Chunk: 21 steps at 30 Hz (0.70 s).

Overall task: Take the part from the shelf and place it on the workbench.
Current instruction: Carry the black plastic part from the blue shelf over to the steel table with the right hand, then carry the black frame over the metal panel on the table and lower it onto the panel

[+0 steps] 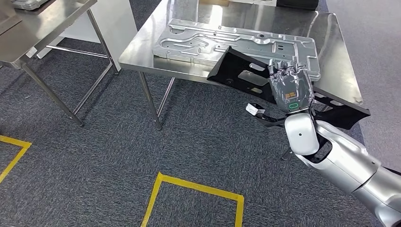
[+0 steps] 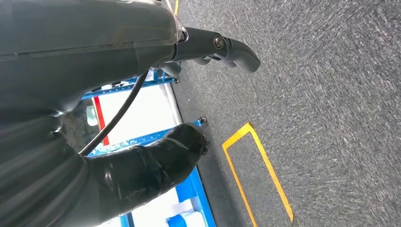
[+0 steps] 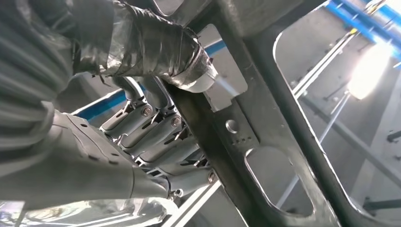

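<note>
My right hand (image 1: 289,84) grips a flat black part (image 1: 239,71) with cutouts, held over the near right corner of the steel workbench (image 1: 142,45). The part's left end lies over the bench edge and partly covers a large silver stamped plate (image 1: 198,40); its right end hangs past the corner. In the right wrist view the fingers (image 3: 156,137) and taped thumb (image 3: 156,47) clamp the part's black frame (image 3: 265,123) from below. My left hand (image 2: 142,165) hangs over the floor with its fingers apart and nothing in it.
A second steel table (image 1: 42,23) stands at the upper left, with legs and crossbars reaching the carpet. Yellow tape lines (image 1: 189,187) mark the grey carpet in front. A blue-framed shelf (image 2: 156,82) sits behind my left arm.
</note>
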Available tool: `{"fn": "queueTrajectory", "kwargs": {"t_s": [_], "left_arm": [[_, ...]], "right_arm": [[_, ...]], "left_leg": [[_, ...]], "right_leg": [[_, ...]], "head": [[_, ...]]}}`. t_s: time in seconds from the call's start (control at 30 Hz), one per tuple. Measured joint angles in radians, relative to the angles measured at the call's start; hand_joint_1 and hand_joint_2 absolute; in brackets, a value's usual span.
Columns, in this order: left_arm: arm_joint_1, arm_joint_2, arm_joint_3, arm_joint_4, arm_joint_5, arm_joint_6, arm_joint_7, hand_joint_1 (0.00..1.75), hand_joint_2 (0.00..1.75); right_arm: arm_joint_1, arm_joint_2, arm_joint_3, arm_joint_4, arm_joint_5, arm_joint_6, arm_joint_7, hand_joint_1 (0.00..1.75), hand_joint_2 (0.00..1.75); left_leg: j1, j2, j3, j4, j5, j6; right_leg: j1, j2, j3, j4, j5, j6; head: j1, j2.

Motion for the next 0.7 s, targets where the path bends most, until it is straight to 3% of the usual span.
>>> {"fn": "queueTrajectory", "kwargs": {"t_s": [0.53,0.63,0.7], "left_arm": [[0.000,-0.001,-0.007,0.000,0.000,-0.002,-0.008,0.00,1.75],[0.000,-0.001,-0.007,0.000,0.000,-0.005,-0.009,0.00,1.75],[0.000,-0.004,-0.008,0.000,0.000,-0.006,-0.010,0.00,1.75]], "right_arm": [[-0.045,0.024,0.007,-0.002,0.000,0.004,-0.046,1.75,1.75],[-0.049,0.026,0.007,-0.001,0.000,0.006,-0.059,1.75,1.75],[-0.056,0.026,0.001,-0.001,0.000,0.008,-0.078,1.75,1.75]], "left_leg": [[-0.001,0.000,0.000,0.002,0.000,0.000],[-0.004,-0.001,-0.001,0.000,0.000,0.009],[0.004,0.002,0.011,-0.021,0.011,0.014]], "right_leg": [[-0.001,0.000,0.000,0.000,0.001,0.001],[-0.005,-0.001,0.003,-0.009,0.006,0.009],[-0.004,0.001,0.000,0.000,-0.001,0.016]], "head": [[0.000,0.000],[0.000,0.000],[0.000,0.000]]}}
